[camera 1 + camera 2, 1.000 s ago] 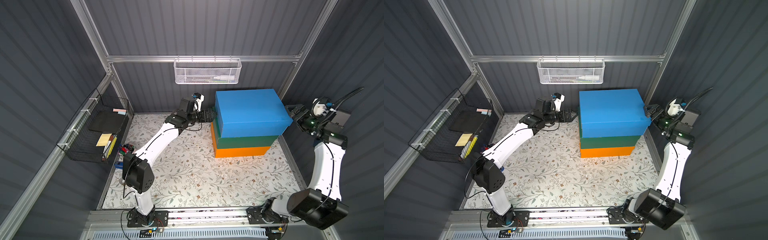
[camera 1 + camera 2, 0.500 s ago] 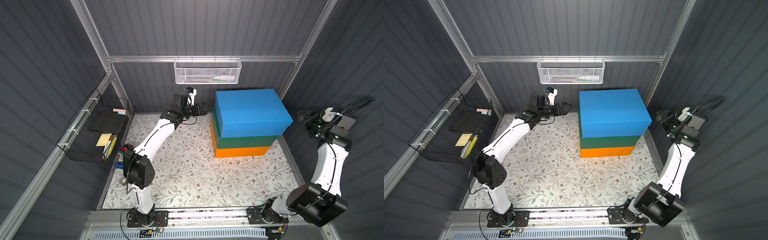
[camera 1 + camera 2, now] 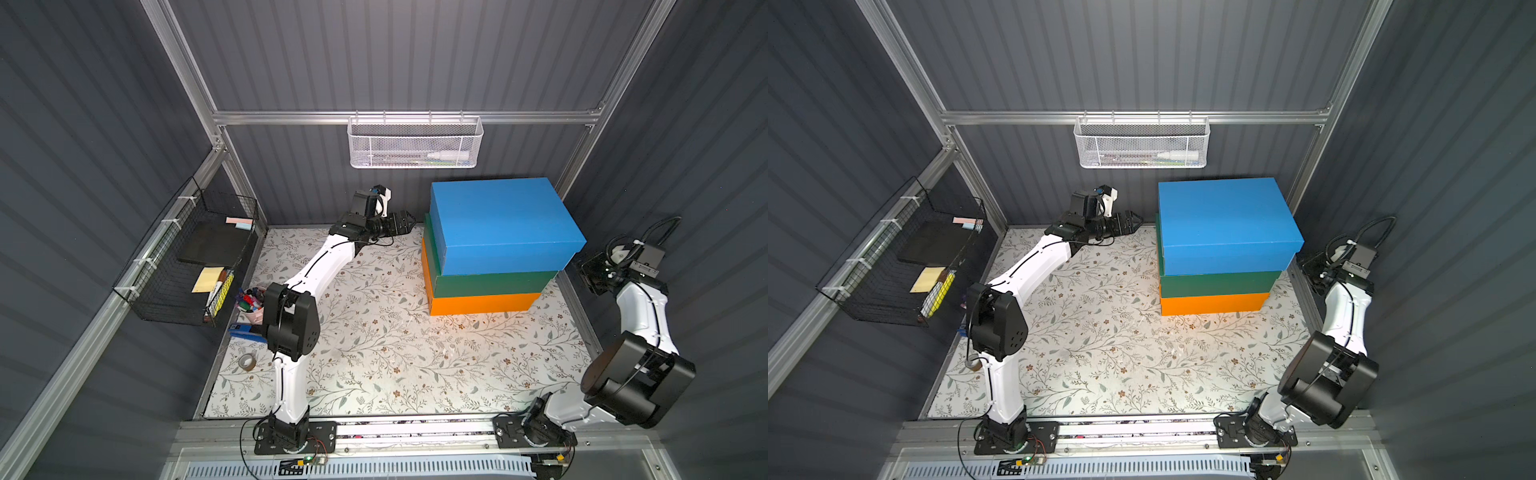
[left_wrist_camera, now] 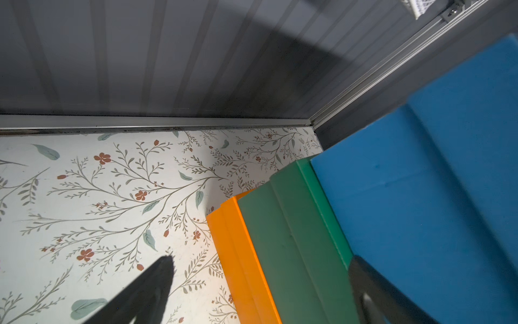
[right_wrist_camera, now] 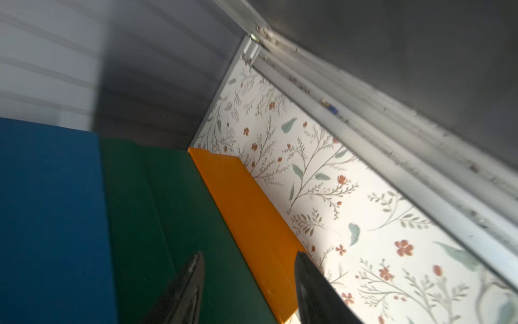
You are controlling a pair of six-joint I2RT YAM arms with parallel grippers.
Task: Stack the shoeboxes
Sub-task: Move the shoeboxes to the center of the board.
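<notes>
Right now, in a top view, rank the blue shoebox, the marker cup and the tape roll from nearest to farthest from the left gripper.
From the left gripper:
1. blue shoebox, just beside it, on top of the stack.
2. marker cup, at the table's left edge.
3. tape roll, along the same edge, closer to the arm bases.
</notes>
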